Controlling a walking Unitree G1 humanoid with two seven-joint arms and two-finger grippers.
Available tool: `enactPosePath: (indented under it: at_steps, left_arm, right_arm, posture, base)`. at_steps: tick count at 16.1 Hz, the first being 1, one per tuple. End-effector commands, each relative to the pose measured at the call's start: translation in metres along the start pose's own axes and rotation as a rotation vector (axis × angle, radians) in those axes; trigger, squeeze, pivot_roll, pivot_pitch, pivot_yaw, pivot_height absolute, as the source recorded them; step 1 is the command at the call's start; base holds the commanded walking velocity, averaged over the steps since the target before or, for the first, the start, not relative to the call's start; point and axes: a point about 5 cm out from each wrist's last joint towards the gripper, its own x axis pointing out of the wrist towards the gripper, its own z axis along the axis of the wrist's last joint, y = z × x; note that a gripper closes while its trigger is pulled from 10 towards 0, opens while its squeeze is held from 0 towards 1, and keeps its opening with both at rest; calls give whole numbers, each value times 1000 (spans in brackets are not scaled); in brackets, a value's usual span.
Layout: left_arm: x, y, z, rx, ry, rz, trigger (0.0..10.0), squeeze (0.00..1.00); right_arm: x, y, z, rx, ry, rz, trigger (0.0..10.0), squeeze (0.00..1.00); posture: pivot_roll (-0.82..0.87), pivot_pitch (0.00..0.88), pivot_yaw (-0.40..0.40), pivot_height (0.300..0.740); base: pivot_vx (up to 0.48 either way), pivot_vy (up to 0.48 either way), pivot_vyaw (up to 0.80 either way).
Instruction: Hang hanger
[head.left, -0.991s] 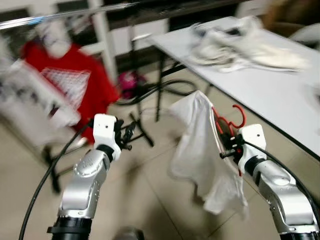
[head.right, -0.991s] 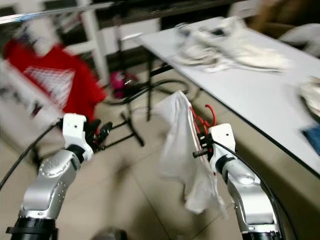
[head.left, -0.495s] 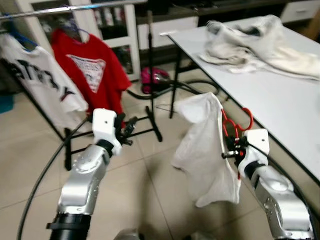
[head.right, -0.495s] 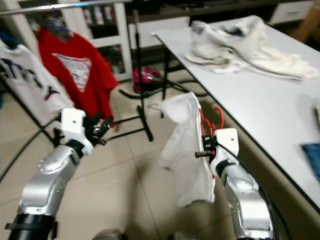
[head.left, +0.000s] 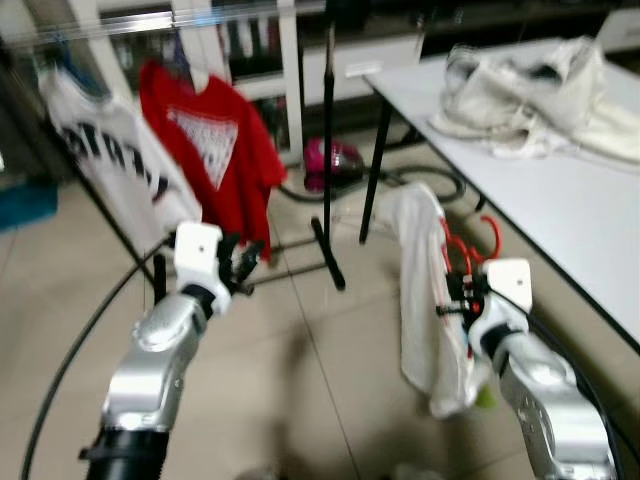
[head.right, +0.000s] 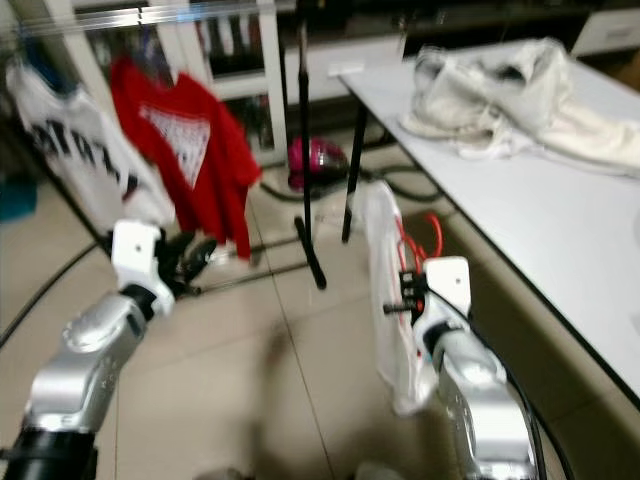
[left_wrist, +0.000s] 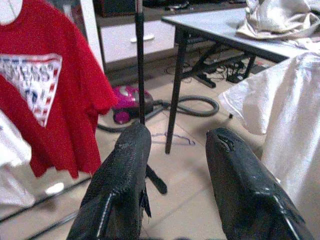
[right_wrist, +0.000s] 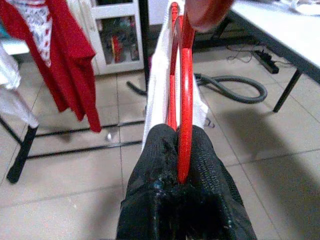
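Carry/approach step, hanging not yet done. Right gripper is clamped narrow on the lower part of the red hanger, fingers pinched on the plastic, with a white garment draped on the hanger and hanging down in front of the right arm, between the white table and the clothes rack. The hanger hook sticks up on the table side of the garment, well below and well apart from the rack rail at upper left. Red t-shirt and a white printed shirt already hang on that rail. Left gripper is raised and empty, fingers spread wide, pointing toward the rack's black upright and the floor near a pink vacuum cleaner with its grey hose. A pile of pale clothes sits on the table. Head views are motion-blurred, so I can't tell exactly how the hook is turned relative to the rail. Next move, as I judge it: close in on the rack, lift the right arm so the hook clears the rail in a free stretch beside the red t-shirt, lower the hook onto it, then open the fingers.
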Motion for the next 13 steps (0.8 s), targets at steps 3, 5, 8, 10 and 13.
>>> enactPosePath:
  at_steps: [3, 5, 8, 10, 13]
  left_arm:
    - [2, -5, 4, 3, -17, -17, 10000, 0]
    - [0, -4, 4, 3, -21, -17, 10000, 0]
    - [0, -5, 5, -1, -23, -18, 10000, 0]
    - [0, -5, 5, 1, -23, -19, 10000, 0]
    - [1, -5, 5, 4, -22, -26, 10000, 0]
  right_arm:
    - [1, -5, 10, -36, -40, -4, 10000, 0]
    - [3, -4, 12, -56, -48, 11, 10000, 0]
    - [6, -6, 16, -86, -56, -3, 10000, 0]
    - [7, -6, 17, -92, -69, -5, 10000, 0]
    - [7, -7, 17, -84, -75, -20, 10000, 0]
  posture:
    - [-53, 0, 39, 740]
    - [-49, 0, 34, 740]
    - [-47, 0, 33, 740]
    - [-49, 0, 33, 740]
    - [-53, 0, 36, 740]
  base:
    - [472, 0, 0]
    - [480, 0, 0]
    - [480, 0, 533]
    - [480, 0, 609]
    - [480, 0, 0]
